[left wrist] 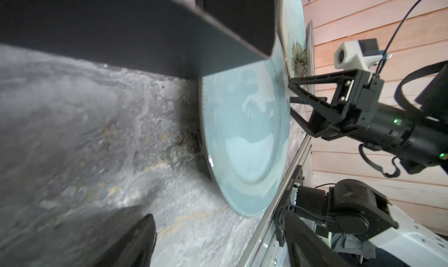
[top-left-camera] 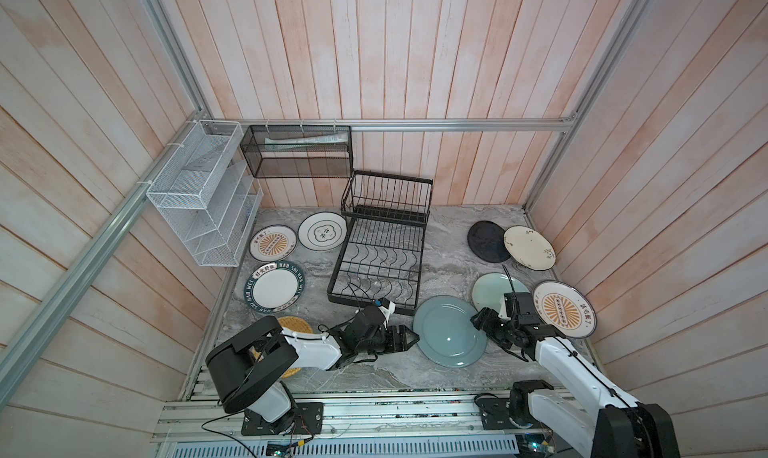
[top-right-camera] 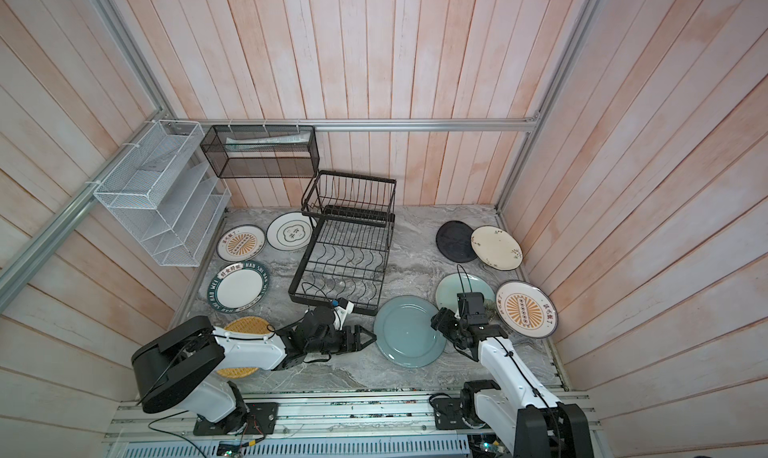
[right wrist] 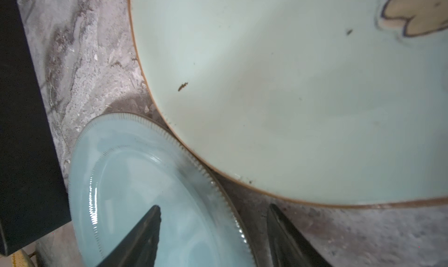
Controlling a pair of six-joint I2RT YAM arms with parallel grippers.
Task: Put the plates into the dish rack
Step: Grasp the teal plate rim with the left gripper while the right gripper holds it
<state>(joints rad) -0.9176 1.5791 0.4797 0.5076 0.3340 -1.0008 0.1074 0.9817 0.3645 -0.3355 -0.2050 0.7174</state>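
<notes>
The black wire dish rack [top-left-camera: 376, 264] stands at the middle of the back edge of the grey marbled counter [top-left-camera: 449, 243], its flat slotted tier reaching toward the centre, and every plate lies on the counter around it. A glossy round teal plate [top-left-camera: 451, 331] sits near the front edge, right of centre. The left gripper [top-left-camera: 412, 338] is low at this plate's left rim, jaws spread apart and pinching nothing. The left wrist view shows one finger [left wrist: 169, 35] against the metal rail and the other arm's base and the other over bare counter. The right gripper [top-left-camera: 478, 319] hovers at the right rim, spread and empty, one fingertip [right wrist: 150, 219] over the teal glaze and the other over the counter. A pale green round plate with a painted flower [top-left-camera: 487, 287] meets the teal rim just behind; which overlaps I cannot tell. A white round plate with an orange sunburst [top-left-camera: 563, 308] lies by the right edge. In the back right corner a cream speckled plate [top-left-camera: 530, 248] overlaps a matte black round plate [top-left-camera: 484, 241]. Along the left edge lie a second sunburst plate [top-left-camera: 273, 246], a white plate with black lettering [top-left-camera: 322, 231], a white plate with a dark green lettered band [top-left-camera: 274, 287] and, toward the front left corner, a yellow ribbed plate [top-left-camera: 296, 323] partly under the left arm [top-left-camera: 307, 347].
</notes>
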